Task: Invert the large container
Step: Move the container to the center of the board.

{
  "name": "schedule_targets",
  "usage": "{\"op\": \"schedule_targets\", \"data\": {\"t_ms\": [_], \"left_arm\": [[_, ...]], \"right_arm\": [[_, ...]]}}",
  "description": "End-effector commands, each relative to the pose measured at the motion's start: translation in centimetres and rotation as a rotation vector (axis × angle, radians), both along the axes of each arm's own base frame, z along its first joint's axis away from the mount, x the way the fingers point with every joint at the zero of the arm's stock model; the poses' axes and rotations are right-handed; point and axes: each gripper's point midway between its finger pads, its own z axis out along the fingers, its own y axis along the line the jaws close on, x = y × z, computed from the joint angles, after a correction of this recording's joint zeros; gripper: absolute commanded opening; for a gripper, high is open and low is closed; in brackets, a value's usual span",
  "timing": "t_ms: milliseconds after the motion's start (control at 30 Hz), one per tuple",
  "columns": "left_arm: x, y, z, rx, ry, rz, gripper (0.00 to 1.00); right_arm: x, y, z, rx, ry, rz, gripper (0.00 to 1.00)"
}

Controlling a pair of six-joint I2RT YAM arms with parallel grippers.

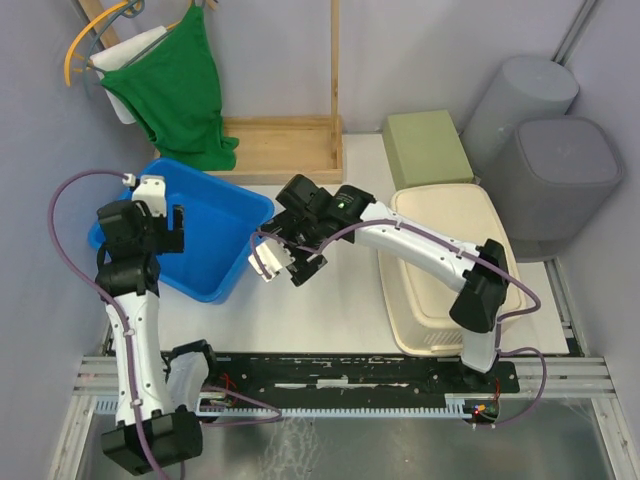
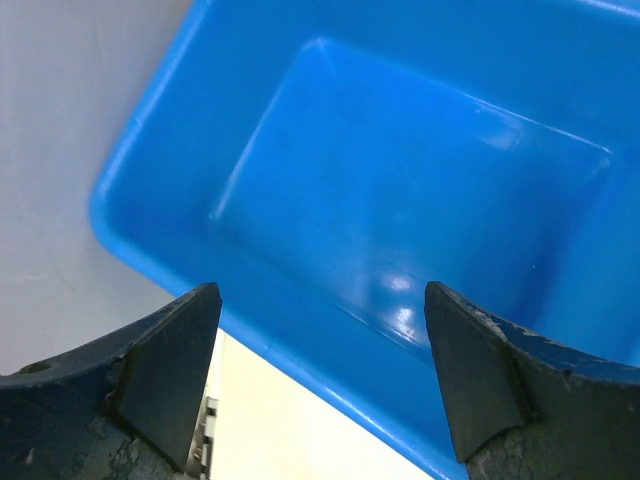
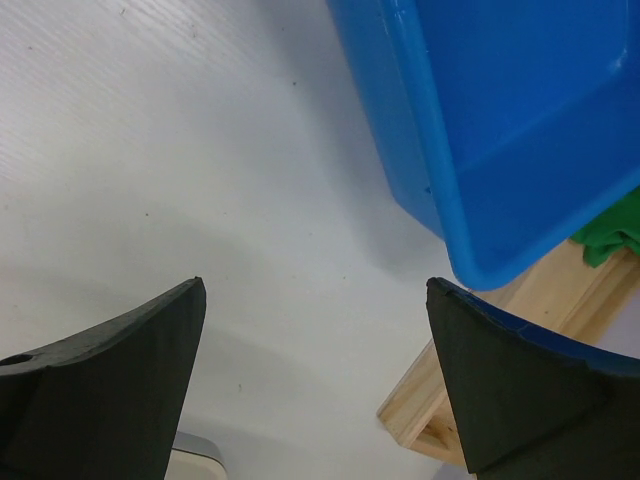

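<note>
Left wrist: blue container (image 2: 400, 200) floor; top external and right wrist: beige bin (image 1: 400, 310).

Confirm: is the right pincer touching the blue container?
Cannot tell. In the top view the right pincer sits against the edge of the blue container with no clear gap; its wrist view shows only table between open jaws.

Container (image 1: 215, 240) rim, perhaps behind left hand (image 1: 163, 220)
</note>
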Motion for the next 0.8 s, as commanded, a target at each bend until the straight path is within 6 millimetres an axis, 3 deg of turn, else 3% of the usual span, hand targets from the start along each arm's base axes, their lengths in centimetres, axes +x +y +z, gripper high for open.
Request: {"op": "schedule_targets", "data": {"t_ms": [0, 300, 533, 567, 667, 767], "left_arm": [[-0.4, -1.6, 0.0, -0.209, -0.036, -0.092, 0.89], [-1.2, -1.3, -0.3, -0.285, -0.041, -0.096, 0.89], [-1.2, -1.5, -0.5, -0.313, -0.042, -0.110, 0.89], [-1.3, -1.5, -0.5, -0.312, -0.043, -0.110, 0.89], [-1.4, -1.2, -0.7, -0.309, -0.043, -0.097, 0.89], [-1.4, -1.3, -0.7, -0.313, -0.046, -0.104, 0.89]], "right_arm": [[1.9, 1.9, 0.1, 0.029, -0.157, 0.121, 1.00], [4.2, 10.1, -1.7, 0.187, -0.211, 0.227, 1.00], [4.1, 13.9, -4.6, 0.246, -0.161, 0.258, 0.96], [4.0, 14.3, -4.8, 0.250, -0.140, 0.251, 0.96], [3.8, 14.4, -5.2, 0.236, -0.062, 0.213, 0.80], [2.7, 13.0, -6.1, 0.200, -0.022, 0.216, 0.66]]}}
